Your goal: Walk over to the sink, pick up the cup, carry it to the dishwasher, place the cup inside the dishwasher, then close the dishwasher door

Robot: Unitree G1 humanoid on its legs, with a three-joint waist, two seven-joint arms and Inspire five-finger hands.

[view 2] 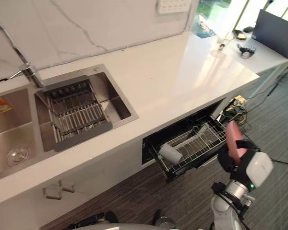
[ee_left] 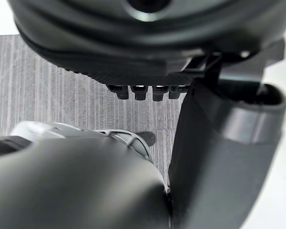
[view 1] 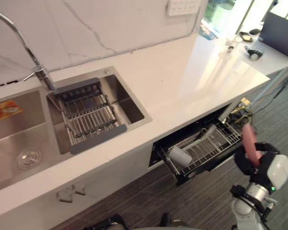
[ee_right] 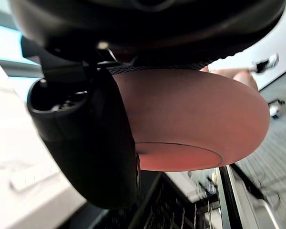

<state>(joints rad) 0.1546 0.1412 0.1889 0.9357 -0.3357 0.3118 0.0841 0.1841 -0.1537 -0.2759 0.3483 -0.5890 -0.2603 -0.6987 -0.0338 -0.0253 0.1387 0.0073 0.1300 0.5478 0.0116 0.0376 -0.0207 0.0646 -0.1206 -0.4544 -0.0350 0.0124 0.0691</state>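
Nearest us, the left hand [ee_left: 214, 157] hangs over the grey ribbed floor [ee_left: 62, 86] on the near side of the dishwasher [view 2: 153, 136]; it is open. The right hand [ee_right: 95, 143] is clasped round the cup [view 1: 250, 140], with the thumb pressed along its side. It holds the cup in the air just off the near right corner of the open dishwasher, not yet over it.

The cup is pink, smooth and matt, with a rounded wall. We judge it light and stiff, perhaps a little slick, so a hold across the body, as now, suits it better than a pinch on the rim. If it is ceramic, it wants a gentle landing on metal.

The dishwasher's wire rack [view 1: 216, 139] stands pulled out, all thin bright rods, with a pale tumbler [view 1: 180, 155] lying on its side at the left end. Above the dishwasher runs the glossy white bench [view 1: 192, 81]. Beyond and left of the dishwasher, the steel sink [view 1: 129, 103] carries a slatted drying rack [view 1: 89, 117], under a curved chrome tap [view 1: 19, 38] and a veined marble wall [view 1: 110, 24].
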